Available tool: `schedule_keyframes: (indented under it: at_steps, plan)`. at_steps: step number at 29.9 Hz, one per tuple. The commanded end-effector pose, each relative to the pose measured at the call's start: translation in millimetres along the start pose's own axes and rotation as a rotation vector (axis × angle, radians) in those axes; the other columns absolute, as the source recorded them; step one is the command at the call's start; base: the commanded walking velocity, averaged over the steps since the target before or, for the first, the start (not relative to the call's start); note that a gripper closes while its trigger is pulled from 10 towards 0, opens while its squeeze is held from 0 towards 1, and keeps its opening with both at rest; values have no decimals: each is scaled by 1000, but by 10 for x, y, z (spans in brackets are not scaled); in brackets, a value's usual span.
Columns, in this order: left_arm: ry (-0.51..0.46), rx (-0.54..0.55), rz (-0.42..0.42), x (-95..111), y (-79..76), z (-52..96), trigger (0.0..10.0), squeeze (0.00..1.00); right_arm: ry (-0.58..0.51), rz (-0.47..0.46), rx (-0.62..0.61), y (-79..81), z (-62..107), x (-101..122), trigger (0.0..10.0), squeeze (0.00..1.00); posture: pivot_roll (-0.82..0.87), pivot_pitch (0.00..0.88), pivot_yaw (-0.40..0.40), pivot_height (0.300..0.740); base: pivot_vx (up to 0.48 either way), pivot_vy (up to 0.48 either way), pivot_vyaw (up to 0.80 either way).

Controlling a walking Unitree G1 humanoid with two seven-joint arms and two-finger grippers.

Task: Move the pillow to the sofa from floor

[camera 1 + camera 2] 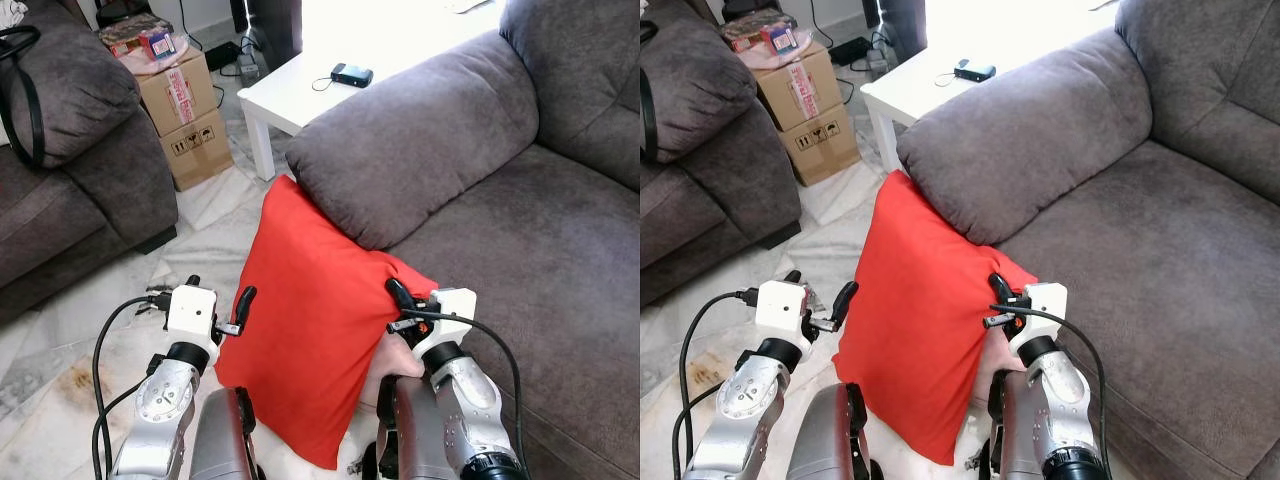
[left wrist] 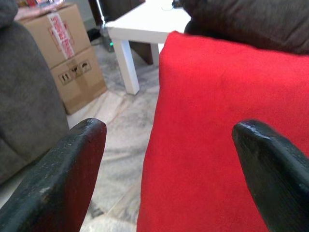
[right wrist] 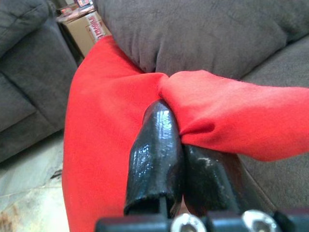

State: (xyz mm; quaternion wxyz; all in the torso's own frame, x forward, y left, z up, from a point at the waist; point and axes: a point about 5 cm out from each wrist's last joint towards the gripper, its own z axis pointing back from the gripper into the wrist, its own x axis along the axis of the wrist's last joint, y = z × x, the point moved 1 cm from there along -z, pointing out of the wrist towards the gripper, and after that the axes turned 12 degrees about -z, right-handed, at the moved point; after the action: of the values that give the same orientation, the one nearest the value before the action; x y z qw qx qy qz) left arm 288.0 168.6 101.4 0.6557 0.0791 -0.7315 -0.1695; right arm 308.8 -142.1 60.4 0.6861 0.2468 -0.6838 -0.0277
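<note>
The right gripper point(image 1: 398, 300) has its fingers clenched on a pinch of the red pillow point(image 1: 310, 330) at its upper right corner, while the left gripper point(image 1: 222, 303) stands beside the pillow's left edge with fingers spread, grasping nothing. The pillow stands propped between the grippers, its top tucked under the arm of the grey sofa point(image 1: 520, 260). Lifting well likely means closing the left fingers on the near edge first, then raising both sides evenly to clear that arm and reach the seat beyond.

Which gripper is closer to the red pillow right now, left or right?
Right. The right gripper is shut on the red pillow, pinching its sofa-side corner. The left gripper is open at the pillow's other edge, not gripping it.
</note>
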Motion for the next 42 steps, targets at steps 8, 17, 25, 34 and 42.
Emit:
schedule_keyframes:
  at_steps: [8, 17, 25, 34, 42]
  plan:
    - [0, 17, 23, -33, 1, 11, 10000, 0, -102, 14, -6, 101, -70, 233, 10000, 0, 79, 104, -5, 559, 0, 0, 0]
    - [-11, 22, 22, -30, 21, 26, 10000, 0, -94, 8, -23, 97, -47, 226, 10000, 0, 78, 96, 3, 559, 250, 0, 0]
    - [-24, 4, 25, -12, -15, 12, 10000, 0, -91, 4, -31, 105, -37, 210, 10000, 0, 74, 92, 9, 559, 109, 0, 0]
    - [-29, -11, 22, -12, -33, 25, 10000, 0, -97, 1, -13, 144, -24, 208, 10000, 0, 78, 88, 11, 571, 0, 0, 0]
    - [-28, -12, 26, -13, -33, 29, 10000, 0, -93, -1, -11, 159, -34, 204, 10000, 0, 79, 98, 11, 612, 0, 0, 0]
